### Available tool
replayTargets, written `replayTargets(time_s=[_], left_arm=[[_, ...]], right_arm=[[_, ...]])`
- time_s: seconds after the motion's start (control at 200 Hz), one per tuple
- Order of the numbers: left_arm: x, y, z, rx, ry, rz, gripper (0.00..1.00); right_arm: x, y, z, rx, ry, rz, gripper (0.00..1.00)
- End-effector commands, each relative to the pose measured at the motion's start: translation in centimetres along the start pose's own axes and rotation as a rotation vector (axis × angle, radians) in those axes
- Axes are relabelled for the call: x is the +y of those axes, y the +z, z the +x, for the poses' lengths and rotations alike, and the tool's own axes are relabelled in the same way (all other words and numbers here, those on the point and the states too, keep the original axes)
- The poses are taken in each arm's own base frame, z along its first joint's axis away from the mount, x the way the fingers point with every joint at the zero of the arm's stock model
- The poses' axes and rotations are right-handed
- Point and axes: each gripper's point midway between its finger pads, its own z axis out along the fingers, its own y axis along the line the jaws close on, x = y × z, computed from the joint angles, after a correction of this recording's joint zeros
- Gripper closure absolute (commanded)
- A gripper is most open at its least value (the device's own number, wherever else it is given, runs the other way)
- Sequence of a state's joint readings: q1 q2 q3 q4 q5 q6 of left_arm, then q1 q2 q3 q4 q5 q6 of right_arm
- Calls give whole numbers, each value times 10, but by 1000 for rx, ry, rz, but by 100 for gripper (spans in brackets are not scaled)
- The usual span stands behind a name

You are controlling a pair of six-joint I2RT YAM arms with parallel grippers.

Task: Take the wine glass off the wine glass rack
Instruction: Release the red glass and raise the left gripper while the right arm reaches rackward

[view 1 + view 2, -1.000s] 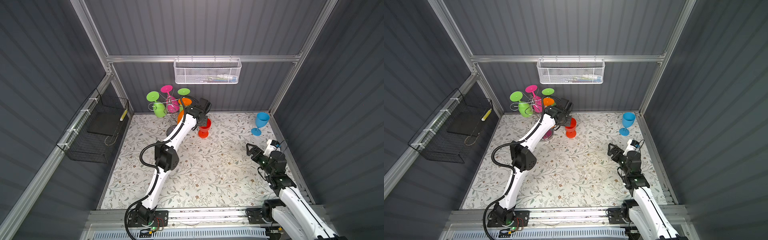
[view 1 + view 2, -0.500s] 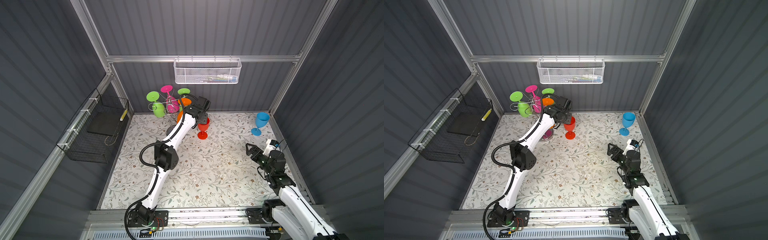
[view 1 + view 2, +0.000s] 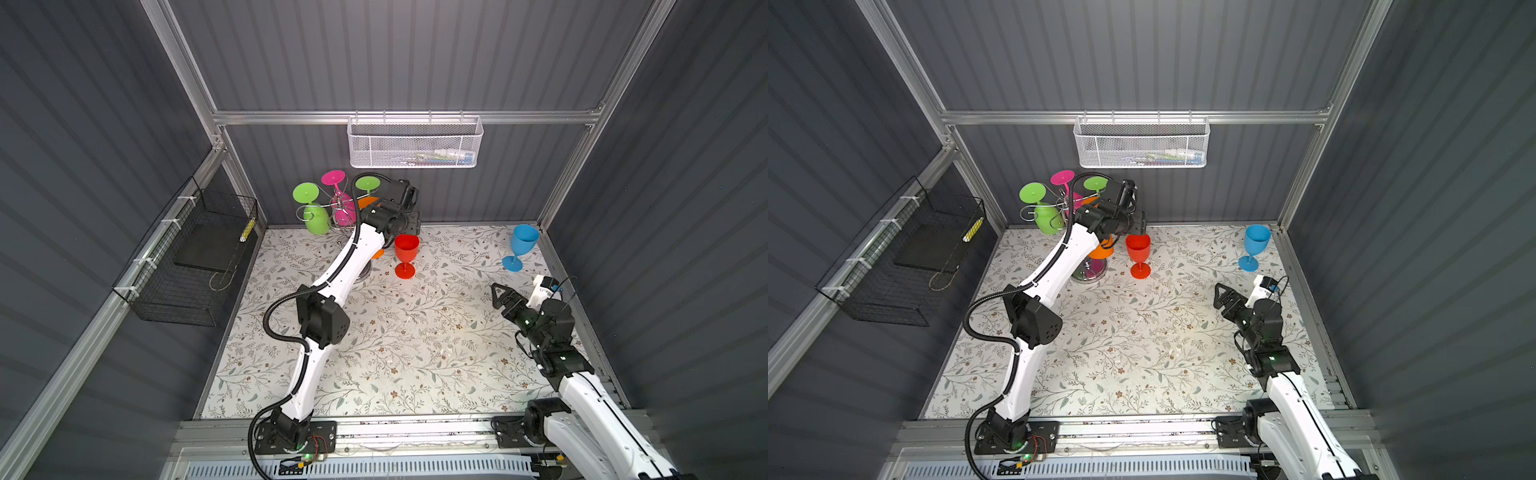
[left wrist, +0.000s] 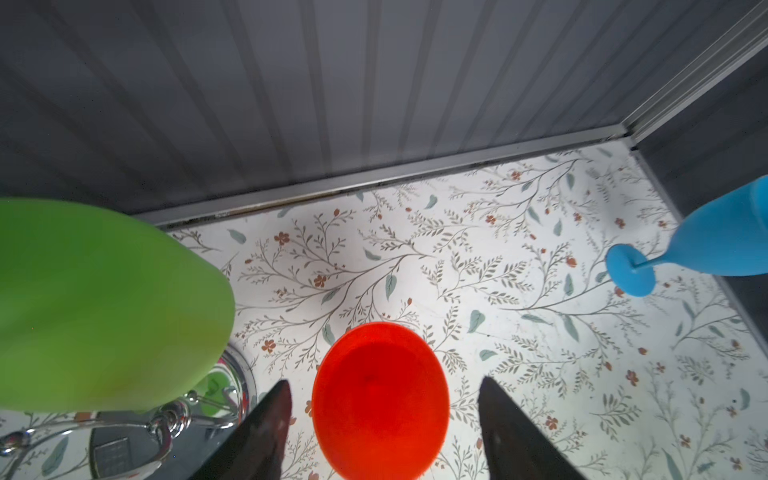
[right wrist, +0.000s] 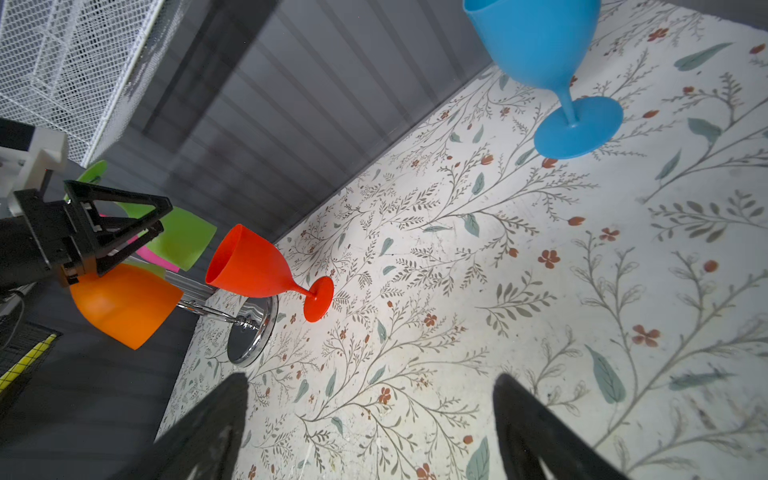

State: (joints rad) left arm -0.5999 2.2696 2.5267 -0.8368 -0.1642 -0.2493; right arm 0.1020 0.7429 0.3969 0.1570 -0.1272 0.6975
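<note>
The left claw is open over the red wine glass, not touching it. The right claw is open, empty. The glass stands on the flowery tabletop beside the wine glass rack, where green glasses hang.

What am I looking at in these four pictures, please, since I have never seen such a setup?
Two white robot arms stand at the edge of a flower-patterned table, each ending in a two-fingered gripper. Two pictures look down from overhead; the others come from cameras on the arms' wrists. At the back stands the chrome wine glass rack, with green glasses, a pink glass and an orange glass hanging upside down. A red wine glass and a blue wine glass stand upright on the table. The left gripper is open close by the red glass's rim, not touching it; the right gripper is open and empty.
</note>
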Motion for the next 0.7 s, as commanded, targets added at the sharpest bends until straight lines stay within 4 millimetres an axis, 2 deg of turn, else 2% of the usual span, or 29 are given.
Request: replayTargets(time_s=[0.0, 0.145, 0.285, 0.37, 0.45, 0.54, 0.595, 0.69], left_arm=[[-27, -31, -21, -74, 34, 93, 24], [-61, -60, -33, -135, 86, 175, 19], [-98, -98, -43, -191, 132, 262, 17], [-109, -122, -48, -220, 136, 297, 17], [-107, -146, -56, -247, 124, 306, 17], [-94, -173, -63, -287, 125, 272, 17], [-81, -186, -66, -303, 135, 218, 17], [-44, -198, -71, -303, 131, 107, 15]], right_arm=[[21, -7, -18, -42, -34, -41, 8], [33, -15, -28, -68, -48, -60, 7], [45, -22, -38, -84, -53, -81, 7], [55, -25, -42, -80, -63, -95, 7], [67, -27, -46, -78, -66, -120, 7], [82, -27, -47, -68, -73, -143, 8], [95, -27, -49, -61, -78, -158, 8], [120, -23, -51, -40, -70, -197, 9]])
